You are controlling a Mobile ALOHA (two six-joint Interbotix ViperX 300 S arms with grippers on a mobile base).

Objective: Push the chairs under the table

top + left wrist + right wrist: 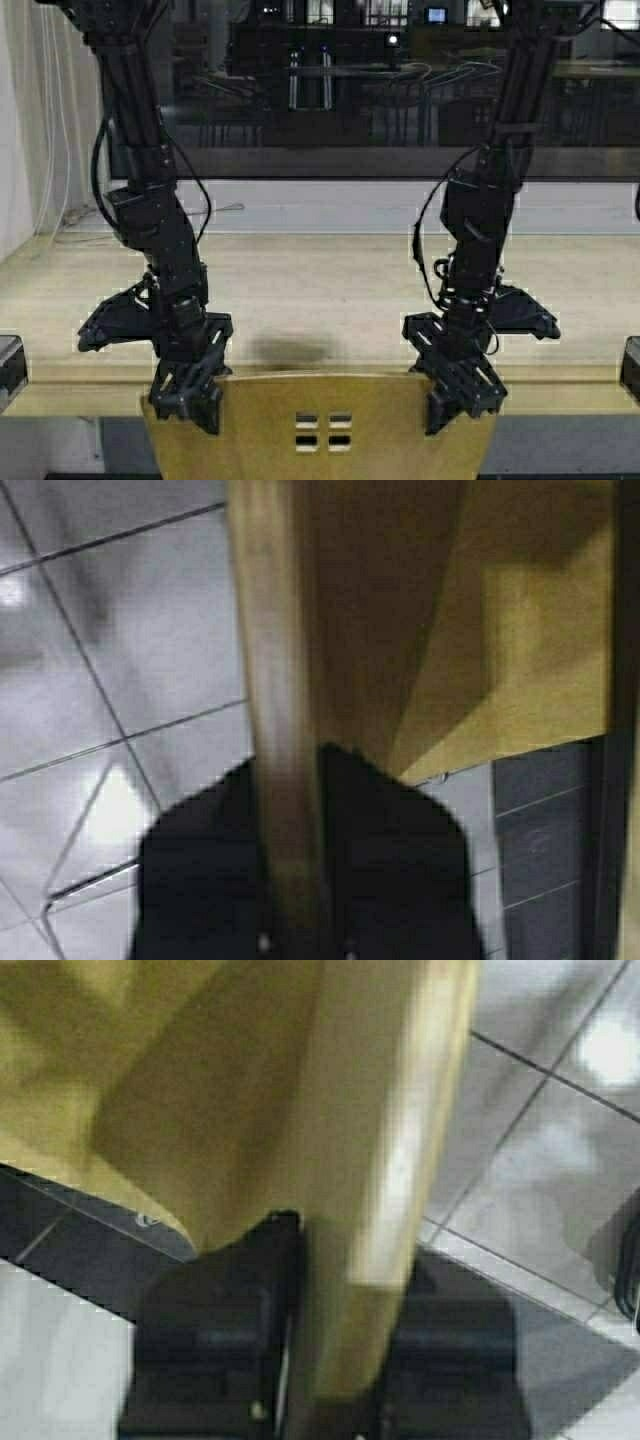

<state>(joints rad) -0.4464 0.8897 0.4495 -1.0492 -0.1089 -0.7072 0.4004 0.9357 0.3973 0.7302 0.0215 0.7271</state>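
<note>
The table (330,290) is the biggest thing in the high view, a long pale wood top running across from 9 o'clock to 3 o'clock, with its thick front edge just beyond the chair's back. Behind it, toward 12 o'clock, stands a dark window (400,90).

The chair (320,425) sits at 6 o'clock, only the curved yellow-tan backrest showing, its four small square cut-outs in the middle. Its top edge lies close against the table's front edge.

The left gripper (188,385) is at about 7 o'clock, at the backrest's left top corner. In the left wrist view its fingers (200,880) sit on either side of the backrest edge (285,730), closed onto it.

The right gripper (458,385) is at about 5 o'clock, at the right top corner. In the right wrist view its fingers (215,1340) likewise clamp the backrest edge (390,1160).

Grey floor tiles (120,660) show beneath.
</note>
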